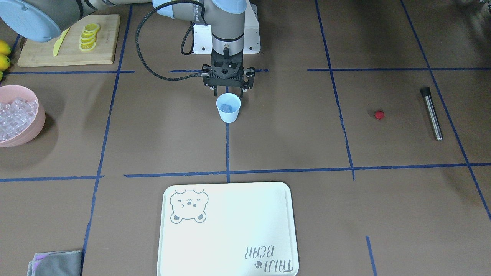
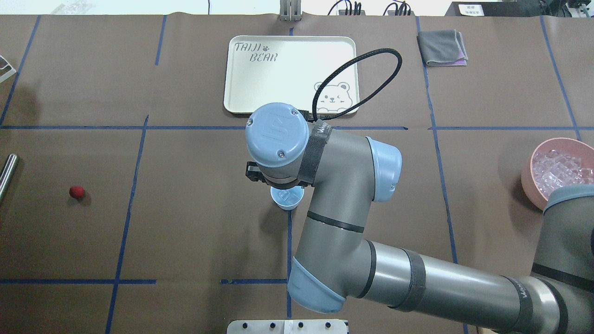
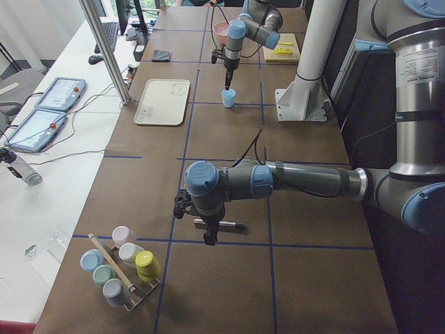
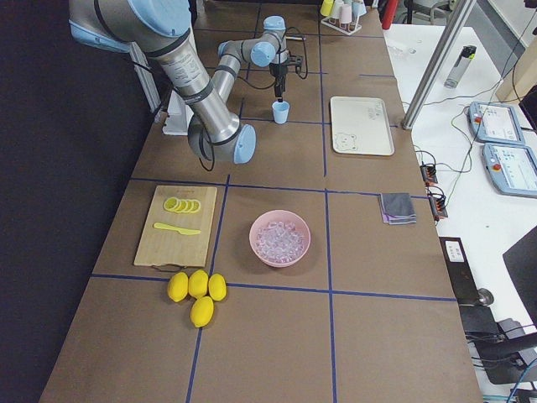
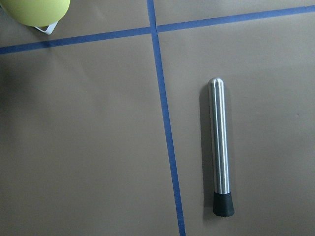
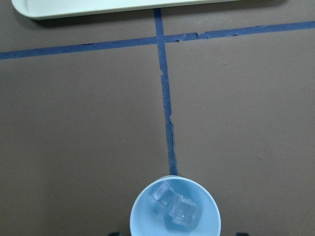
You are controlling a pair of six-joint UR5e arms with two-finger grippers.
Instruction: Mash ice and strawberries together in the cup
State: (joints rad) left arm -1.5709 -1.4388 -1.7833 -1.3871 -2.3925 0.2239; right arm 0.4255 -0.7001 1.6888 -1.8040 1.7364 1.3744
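Right gripper [image 1: 229, 92], jaws spread, hangs over one cup [image 1: 229, 113] holding two ice cubes [image 6: 176, 208], one strawberry [image 1: 379, 114] well apart, one tray [image 1: 230, 234] reading "TAIJI BEAR"; left gripper [image 3: 209, 239]: empty, above the steel muddler, open or closed cannot tell.

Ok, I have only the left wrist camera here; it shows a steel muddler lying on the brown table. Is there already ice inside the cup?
Observer: Yes, two ice cubes lie in the pale blue cup.
Operator: And the strawberry, is it also inside?
Observer: No. The strawberry lies on the table, far from the cup, near the muddler but not touching it.
Operator: Where is the right pincer?
Observer: The right pincer hangs over the cup, open and empty.
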